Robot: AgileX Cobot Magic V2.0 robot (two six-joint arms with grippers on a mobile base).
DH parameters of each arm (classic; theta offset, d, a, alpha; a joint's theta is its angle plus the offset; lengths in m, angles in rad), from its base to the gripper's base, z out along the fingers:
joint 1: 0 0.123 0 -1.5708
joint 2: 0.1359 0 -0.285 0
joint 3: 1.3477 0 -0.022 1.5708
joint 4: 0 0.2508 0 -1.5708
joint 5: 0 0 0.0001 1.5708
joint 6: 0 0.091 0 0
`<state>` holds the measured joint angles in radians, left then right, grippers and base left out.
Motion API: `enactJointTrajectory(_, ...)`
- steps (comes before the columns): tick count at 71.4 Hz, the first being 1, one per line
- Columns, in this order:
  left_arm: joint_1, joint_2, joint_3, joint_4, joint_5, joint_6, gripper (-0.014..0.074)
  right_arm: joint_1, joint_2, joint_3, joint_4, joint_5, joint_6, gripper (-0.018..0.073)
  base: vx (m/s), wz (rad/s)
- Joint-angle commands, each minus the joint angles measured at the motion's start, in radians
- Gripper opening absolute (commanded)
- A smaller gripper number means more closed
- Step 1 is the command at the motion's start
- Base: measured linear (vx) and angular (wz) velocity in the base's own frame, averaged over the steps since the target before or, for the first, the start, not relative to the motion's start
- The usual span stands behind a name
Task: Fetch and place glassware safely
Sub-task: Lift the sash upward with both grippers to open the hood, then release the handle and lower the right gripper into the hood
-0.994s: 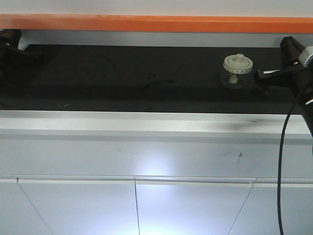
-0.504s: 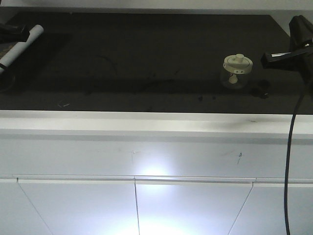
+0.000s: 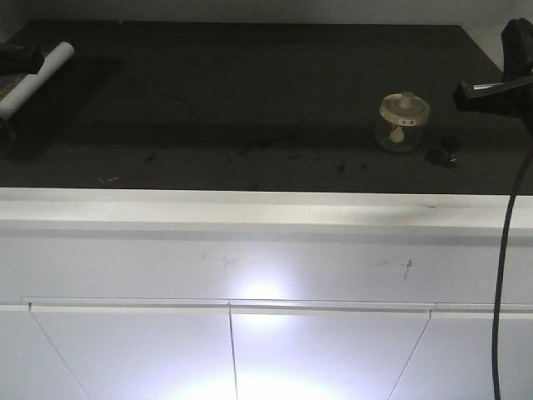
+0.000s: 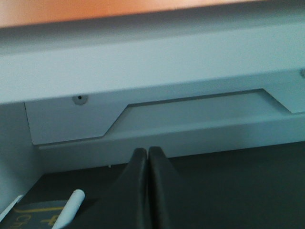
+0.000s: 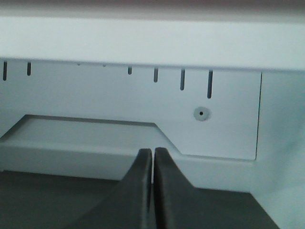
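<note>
The glassware (image 3: 405,122), a squat clear jar with a cream-white knobbed lid, stands upright on the black shelf surface (image 3: 250,92) toward the right. My right gripper (image 3: 460,91) hovers just right of it, apart from it, its jaws pressed together on nothing; in the right wrist view the right gripper (image 5: 153,151) faces the white back wall. My left gripper (image 3: 33,58) sits at the far left edge, and in the left wrist view the left gripper (image 4: 148,151) is likewise shut and empty. The jar does not show in either wrist view.
A white tube (image 3: 37,77) lies at the far left by my left gripper, also seen as the tube (image 4: 69,213) in the left wrist view. Small dark bits (image 3: 441,155) lie right of the jar. A white ledge (image 3: 250,208) fronts the shelf. A black cable (image 3: 506,250) hangs at right.
The orange bar left the front view and more of the black surface shows. The right gripper sits slightly further right. The jar has not moved.
</note>
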<state>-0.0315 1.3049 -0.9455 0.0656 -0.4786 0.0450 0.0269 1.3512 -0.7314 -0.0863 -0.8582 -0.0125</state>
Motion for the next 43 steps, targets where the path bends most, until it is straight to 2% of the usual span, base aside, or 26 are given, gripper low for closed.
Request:
enactJointTrajectory(1,-0.004,-0.062,-0.029,0.008,-0.010,-0.006,-0.0007,-0.001,-0.064,-0.027,-0.022,0.036,0.027,-0.0001,0.00,0.00)
enactJointTrajectory(8,-0.004,-0.102,0.003,0.021,0.001,-0.015,-0.0007,-0.001,-0.092,-0.020,-0.071,0.092,0.062,-0.0001,0.00,0.00)
enactJointTrajectory(21,-0.005,-0.217,0.137,0.029,-0.001,-0.061,-0.0007,-0.001,-0.152,0.042,-0.147,0.087,0.169,-0.0001,0.00,0.00)
enactJointTrajectory(33,-0.005,-0.345,0.288,0.079,-0.002,-0.067,-0.0007,-0.001,-0.226,0.146,-0.162,0.090,0.175,-0.0001,0.00,0.00)
enactJointTrajectory(43,-0.005,-0.463,0.396,0.099,0.006,-0.120,-0.0007,-0.001,-0.283,0.216,-0.187,0.129,0.175,-0.0001,0.00,0.00)
